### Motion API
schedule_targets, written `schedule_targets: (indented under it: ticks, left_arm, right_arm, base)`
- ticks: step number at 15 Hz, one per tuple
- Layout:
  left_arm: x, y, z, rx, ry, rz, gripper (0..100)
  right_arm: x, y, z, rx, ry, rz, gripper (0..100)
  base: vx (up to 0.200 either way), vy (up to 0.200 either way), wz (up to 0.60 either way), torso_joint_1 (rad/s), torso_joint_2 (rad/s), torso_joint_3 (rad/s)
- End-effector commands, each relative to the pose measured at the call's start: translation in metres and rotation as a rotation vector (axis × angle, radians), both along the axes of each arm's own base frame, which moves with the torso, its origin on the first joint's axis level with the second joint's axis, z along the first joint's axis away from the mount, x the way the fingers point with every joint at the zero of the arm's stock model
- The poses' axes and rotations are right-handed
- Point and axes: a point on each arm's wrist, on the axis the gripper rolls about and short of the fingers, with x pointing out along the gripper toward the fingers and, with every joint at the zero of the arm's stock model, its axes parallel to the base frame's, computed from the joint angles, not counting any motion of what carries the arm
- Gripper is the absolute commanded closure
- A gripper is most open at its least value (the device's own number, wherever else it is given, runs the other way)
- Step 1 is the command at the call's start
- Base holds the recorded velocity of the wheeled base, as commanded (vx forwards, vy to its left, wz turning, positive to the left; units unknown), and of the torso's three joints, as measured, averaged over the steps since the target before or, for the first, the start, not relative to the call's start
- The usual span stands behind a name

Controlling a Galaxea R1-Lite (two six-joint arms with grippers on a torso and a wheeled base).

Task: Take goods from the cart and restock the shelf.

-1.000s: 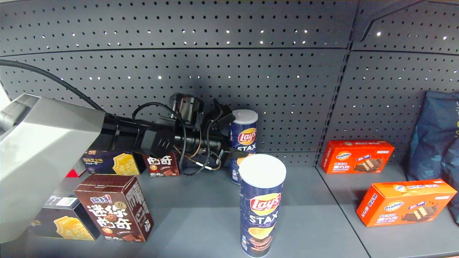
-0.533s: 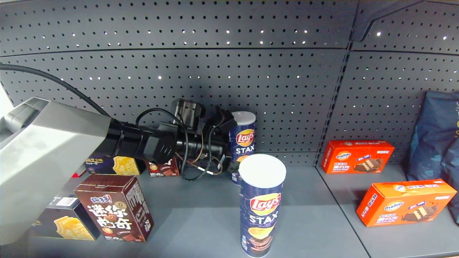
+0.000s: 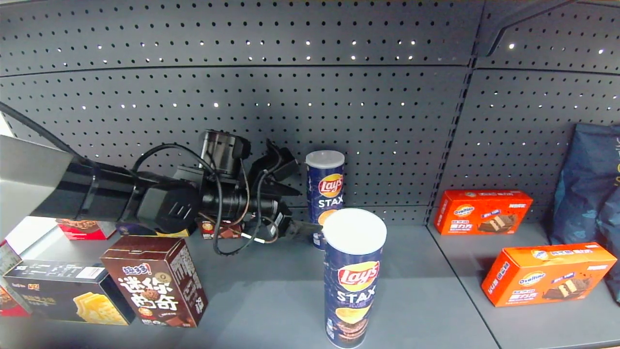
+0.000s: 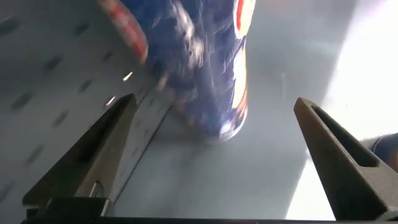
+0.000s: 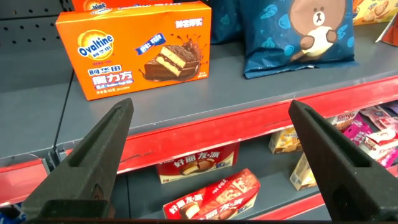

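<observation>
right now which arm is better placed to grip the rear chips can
Left. The left gripper, open, is right beside the rear chips can at the back of the shelf. The right gripper, also open, faces an orange box instead.

Rear can [image 3: 325, 194] stands behind front can [image 3: 353, 276], apparently apart, on shelf [image 3: 271, 291].

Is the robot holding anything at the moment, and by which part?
Nothing is held. The left gripper is open, its jaws clear of the rear chip can standing on the shelf; the right gripper is open and empty.
</observation>
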Motion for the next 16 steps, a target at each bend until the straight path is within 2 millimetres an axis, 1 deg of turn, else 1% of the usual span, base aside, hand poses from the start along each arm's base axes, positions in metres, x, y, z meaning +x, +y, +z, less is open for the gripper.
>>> schedule_targets:
  ticks: [1, 6, 8, 11, 16]
  left_arm:
    - [-0.014, 0.01, 0.012, 0.023, -0.041, 0.074, 0]
    - [-0.011, 0.008, 0.008, 0.061, -0.084, 0.238, 0]
    - [-0.01, 0.0, 0.002, 0.062, -0.076, 0.245, 0]
    - [-0.003, -0.004, -0.003, 0.068, -0.082, 0.258, 0]
    - [0.005, -0.007, -0.009, 0.08, -0.085, 0.282, 0]
  right_arm:
    - [0.0, 0.0, 0.0, 0.0, 0.0, 0.0, 0]
    - [0.0, 0.0, 0.0, 0.0, 0.0, 0.0, 0]
    - [0.0, 0.0, 0.0, 0.0, 0.002, 0.0, 0]
    - [0.0, 0.0, 0.0, 0.0, 0.0, 0.0, 0]
    - [0.0, 0.0, 0.0, 0.0, 0.002, 0.0, 0]
  base:
    - [0.0, 0.0, 0.0, 0.0, 0.0, 0.0]
    - [0.0, 0.0, 0.0, 0.0, 0.0, 0.0]
    - [0.0, 0.0, 0.0, 0.0, 0.0, 0.0]
    - [0.0, 0.0, 0.0, 0.0, 0.0, 0.0]
    - [0.0, 0.0, 0.0, 0.0, 0.0, 0.0]
